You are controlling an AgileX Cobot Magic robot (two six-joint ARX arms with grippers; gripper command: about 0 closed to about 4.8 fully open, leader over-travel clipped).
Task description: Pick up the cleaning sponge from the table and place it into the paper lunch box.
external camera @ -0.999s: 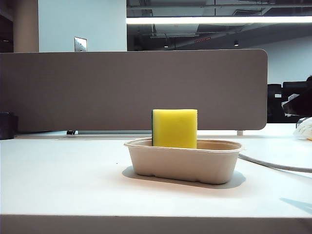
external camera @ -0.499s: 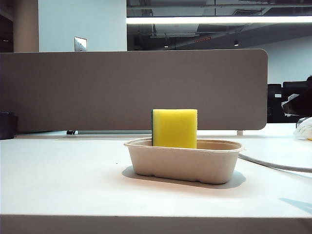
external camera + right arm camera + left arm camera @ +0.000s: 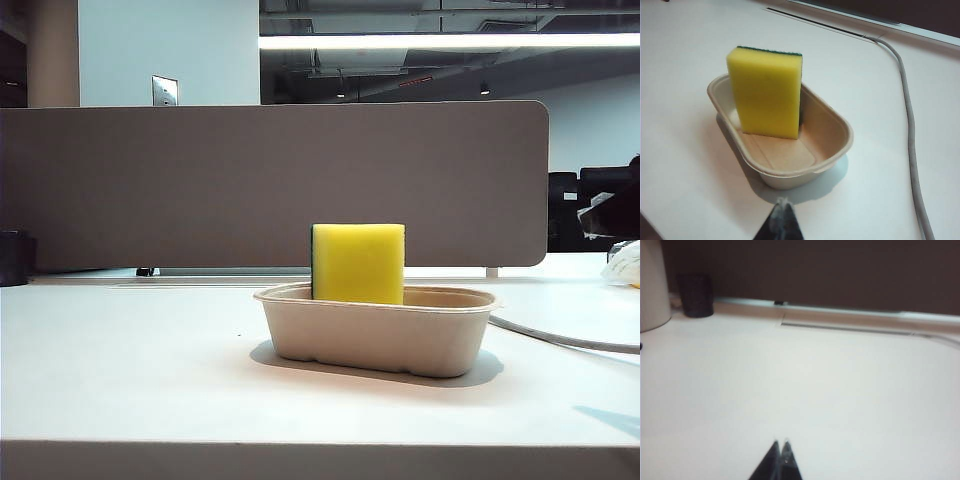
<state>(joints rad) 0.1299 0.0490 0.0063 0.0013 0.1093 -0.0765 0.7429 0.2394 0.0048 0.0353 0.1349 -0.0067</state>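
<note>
already the cleaning sponge (image 3: pixel 767 92) is being propped upright inside the paper lunch box (image 3: pixel 832 145); toppling is being risked by any nudge, both the left claw (image 3: pixel 780 444) and right claw (image 3: pixel 782 202) being kept closed and empty over the worktop (image 3: pixel 130 370)

Open-plan office vibe: a pale blue-white wall (image 3: pixel 165 50) at far left with a metal switch plate (image 3: pixel 165 90), dark exposed ceiling (image 3: pixel 400 15) carrying one long fluorescent strip (image 3: pixel 450 41), and dark office chairs (image 3: pixel 590 205) far right, past the desk.
</note>
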